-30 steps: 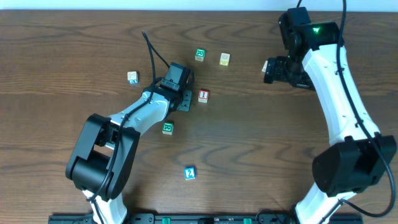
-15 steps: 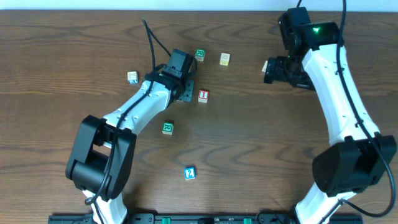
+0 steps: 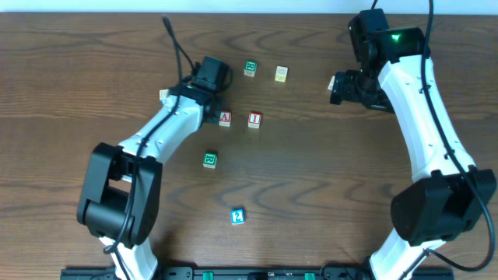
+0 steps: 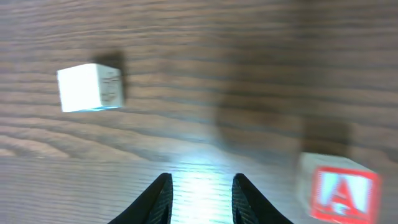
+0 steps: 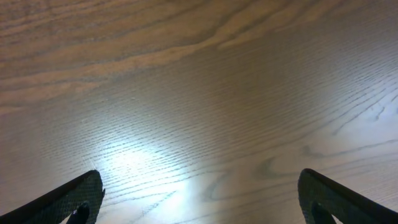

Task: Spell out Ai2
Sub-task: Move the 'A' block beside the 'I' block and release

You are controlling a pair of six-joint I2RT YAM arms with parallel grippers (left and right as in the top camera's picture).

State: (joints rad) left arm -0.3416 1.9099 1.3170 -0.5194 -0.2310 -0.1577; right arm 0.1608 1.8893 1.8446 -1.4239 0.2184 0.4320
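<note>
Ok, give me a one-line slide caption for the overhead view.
Red A block beside red I block, left gripper open next to the A; blue 2 block lies apart.

You can read a red A on the A block [image 3: 225, 118], a red I on the I block [image 3: 254, 119] just beside it, and a blue 2 on the 2 block [image 3: 238, 216]. The marks on the green blocks [image 3: 250, 68] are too small to read.

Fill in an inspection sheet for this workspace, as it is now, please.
Surface: wooden table, no spill seen.
Job's things: red A block beside red I block, apart; blue 2 block lies alone nearer the arm bases.
Clutter: far green block, near green block, yellowish block, white block.
Grippers: left gripper open, empty; right gripper open, empty.
Cables: black cable above the left arm.
Surroundings: black rail at the table's near edge.
</note>
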